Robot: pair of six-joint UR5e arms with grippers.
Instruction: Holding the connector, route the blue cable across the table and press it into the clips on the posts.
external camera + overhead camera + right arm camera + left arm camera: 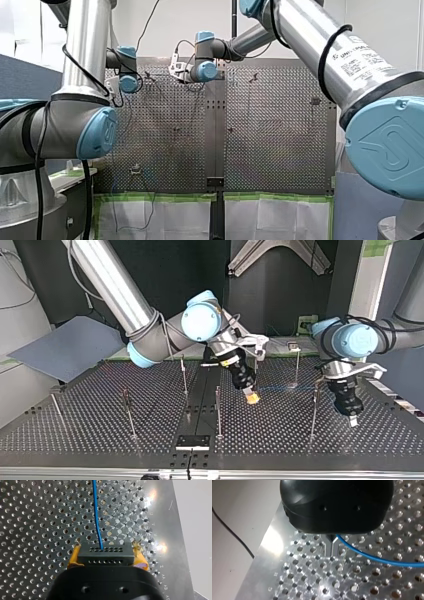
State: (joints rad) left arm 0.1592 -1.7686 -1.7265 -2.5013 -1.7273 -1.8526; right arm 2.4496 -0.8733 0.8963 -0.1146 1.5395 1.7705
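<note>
Clamping the stiff connector (103, 553) between yellow pads (72, 558), my right claw (106, 549) has the light, limp blue cable (96, 512) running ahead of the connector, likely the surest hold, toward my left claw (332, 541), whose grip cannot be told.

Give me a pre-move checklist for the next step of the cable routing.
1. Grip on connector by right claw: ok, it is clamped between both yellow pads.
2. Exit of blue cable from the connector: ok, it runs straight ahead with no kink showing.
3. Grip of left claw on the cable: cannot tell; the cable passes right by its tip.
4. Cable seated in a clip: cannot tell; it is too thin to follow past the posts in the top view.
5. Claws apart: ok, posts stand between them in the top view.
</note>
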